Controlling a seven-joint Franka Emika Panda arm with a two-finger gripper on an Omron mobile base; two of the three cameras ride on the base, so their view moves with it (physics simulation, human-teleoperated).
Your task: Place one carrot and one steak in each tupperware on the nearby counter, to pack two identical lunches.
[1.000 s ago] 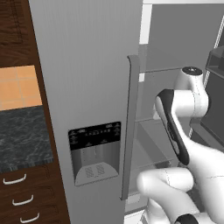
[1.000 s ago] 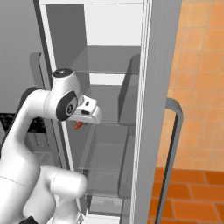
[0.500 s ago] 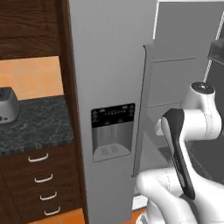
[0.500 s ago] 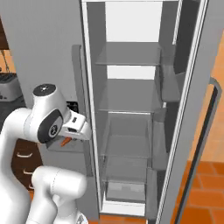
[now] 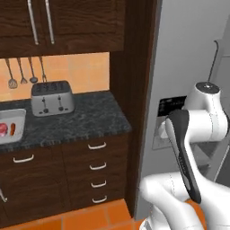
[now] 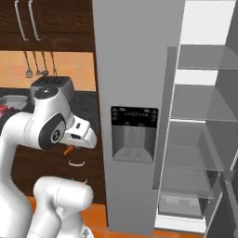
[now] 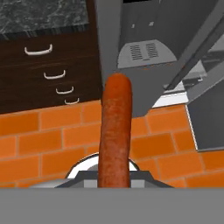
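My gripper is shut on a carrot, which sticks out long and orange over the tiled floor in the hand view. In the right base view the carrot's tip pokes out below the gripper, in front of the dark cabinets left of the fridge. At the far left of the marbled counter lies one light-grey tupperware, cut by the picture's edge. It holds a pink-red steak and another carrot. The second tupperware and the brown steak are out of view.
A silver toaster stands on the counter under hanging utensils. Dark drawers run below. To the right stands the grey fridge with its dispenser, its right door open on bare shelves. The floor is orange tile.
The whole picture has shifted: the base has swung left, from the open fridge toward the counter, toaster and tray. The carrot stays in the gripper.
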